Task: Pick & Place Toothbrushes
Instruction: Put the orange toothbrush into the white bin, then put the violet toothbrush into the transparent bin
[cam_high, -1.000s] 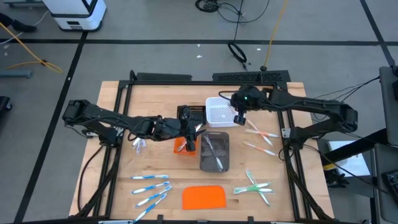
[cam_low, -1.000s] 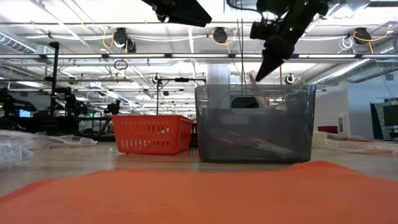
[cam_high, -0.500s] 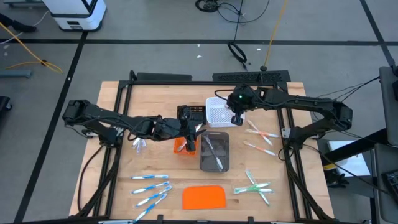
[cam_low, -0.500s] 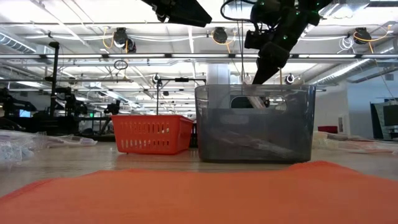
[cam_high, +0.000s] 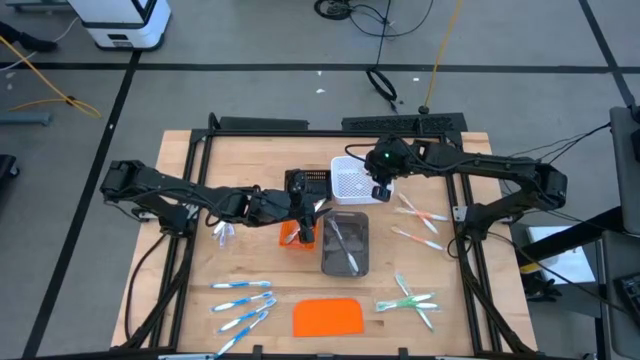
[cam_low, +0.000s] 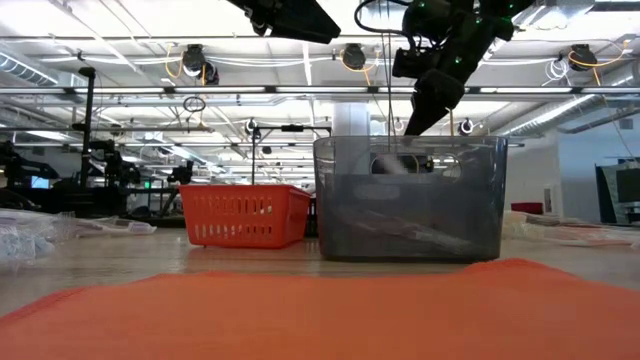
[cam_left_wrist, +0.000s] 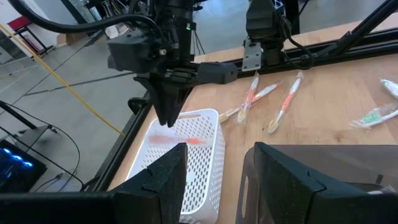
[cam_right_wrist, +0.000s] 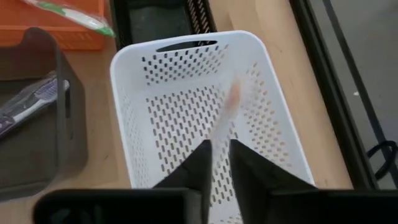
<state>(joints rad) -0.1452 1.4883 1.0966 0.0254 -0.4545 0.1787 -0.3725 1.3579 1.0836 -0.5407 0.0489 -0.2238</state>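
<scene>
My right gripper (cam_high: 380, 190) hangs open, with a narrow gap, over the white basket (cam_high: 338, 168), fingers pointing down. A pink toothbrush (cam_right_wrist: 229, 109) shows blurred below the fingers, inside the basket (cam_right_wrist: 127, 87); the left wrist view shows the same toothbrush (cam_left_wrist: 177, 140) low in the basket. My left gripper (cam_high: 305, 235) is open and holds nothing, between the orange tray (cam_high: 288, 236) and the grey tray (cam_high: 345, 262). Other pink toothbrushes (cam_high: 420, 215) lie on the table right of the basket, green ones (cam_high: 405, 300) near the front right, blue ones (cam_high: 242, 300) near the front left.
A green toothbrush (cam_right_wrist: 74, 17) lies in the orange tray and a pale grey one (cam_right_wrist: 28, 102) in the grey tray. A flat orange slab (cam_high: 328, 317) sits at the near edge. A black tray (cam_high: 310, 183) stands left of the white basket. Black frame rails border the table.
My right gripper moved slightly down over the basket, then stayed. The pink toothbrush that hung below its fingers has come free and dropped into the white basket. The left arm kept still.
</scene>
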